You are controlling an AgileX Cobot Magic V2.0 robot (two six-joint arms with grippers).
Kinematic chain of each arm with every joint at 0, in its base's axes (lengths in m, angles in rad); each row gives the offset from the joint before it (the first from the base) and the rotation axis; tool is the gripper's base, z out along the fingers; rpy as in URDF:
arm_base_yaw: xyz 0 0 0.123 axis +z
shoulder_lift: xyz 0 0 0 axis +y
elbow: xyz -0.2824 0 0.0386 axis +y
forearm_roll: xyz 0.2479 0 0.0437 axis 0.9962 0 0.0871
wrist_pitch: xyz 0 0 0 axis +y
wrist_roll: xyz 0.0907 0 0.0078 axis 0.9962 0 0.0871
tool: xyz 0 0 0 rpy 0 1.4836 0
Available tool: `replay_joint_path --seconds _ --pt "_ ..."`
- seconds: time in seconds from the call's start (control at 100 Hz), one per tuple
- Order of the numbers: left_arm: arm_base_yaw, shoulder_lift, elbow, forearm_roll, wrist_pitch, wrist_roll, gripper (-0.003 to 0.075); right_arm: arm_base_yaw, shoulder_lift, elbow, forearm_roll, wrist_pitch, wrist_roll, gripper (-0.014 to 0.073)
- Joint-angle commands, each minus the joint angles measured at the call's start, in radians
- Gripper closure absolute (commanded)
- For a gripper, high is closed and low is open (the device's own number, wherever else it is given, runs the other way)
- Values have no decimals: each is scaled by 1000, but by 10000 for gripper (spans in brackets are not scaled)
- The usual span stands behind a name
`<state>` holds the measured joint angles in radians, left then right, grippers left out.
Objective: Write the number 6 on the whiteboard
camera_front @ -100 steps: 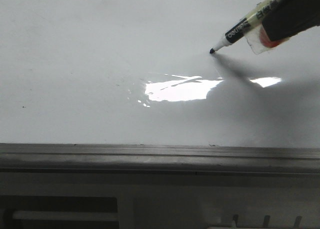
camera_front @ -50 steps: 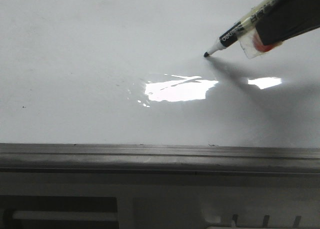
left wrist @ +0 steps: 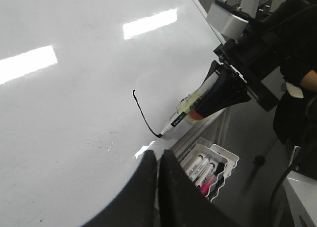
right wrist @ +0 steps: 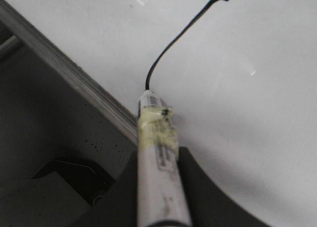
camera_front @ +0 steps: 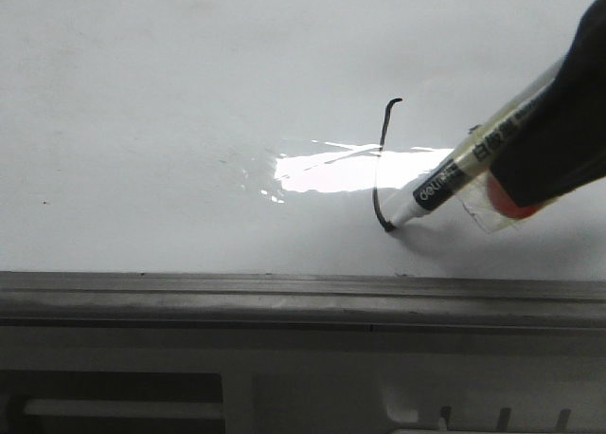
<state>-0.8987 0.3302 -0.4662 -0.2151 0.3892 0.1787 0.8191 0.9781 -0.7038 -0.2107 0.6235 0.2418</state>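
The whiteboard fills most of the front view, glossy white, with its grey metal rim running across the lower part of the frame and a bright glare patch just right of centre. Across the right part of that glare stands the number 6, so far only a thin black stroke: a small hooked tip at the top and a stem curving down to the lower centre-right of the frame, with no loop drawn. The marker pen touches the board at the stroke's lower end and slants up toward the right edge, where the right gripper holds it, black fingers clamped on the barrel, with clear tape and an orange patch showing beside the grip.

In the left wrist view the left gripper sits at the bottom centre, its two dark fingers pressed together with only a thin slit between them and nothing held. To the right of it, beyond the board's edge, a white tray carries spare markers.

In the right wrist view the pen's barrel runs up from between the right gripper's fingers to the stroke's end.
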Motion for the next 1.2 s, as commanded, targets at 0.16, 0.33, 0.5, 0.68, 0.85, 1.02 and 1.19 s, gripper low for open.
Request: replay_joint_path --seconds 0.16,0.33,0.5,0.68,0.85,1.02,1.19 --pt "3 16 -26 -19 -82 -9 739 -4 -79 -26 -253 43 196 636" --pt "3 16 -26 -19 -82 -9 739 -4 -62 -26 -267 -53 204 636" --pt "3 16 -26 -19 -82 -9 739 -3 15 -26 -233 -99 204 636" --pt "3 16 -26 -19 -82 -9 739 -3 59 -26 -213 -113 204 636" --pt "3 16 -26 -23 -80 -9 739 4 22 -43 -184 -111 204 636" --pt "3 30 -26 -65 -54 -9 657 113 -112 -90 -167 -153 179 636" --pt "3 144 -26 -69 -3 11 243 260 -156 -90 -162 -52 177 640"
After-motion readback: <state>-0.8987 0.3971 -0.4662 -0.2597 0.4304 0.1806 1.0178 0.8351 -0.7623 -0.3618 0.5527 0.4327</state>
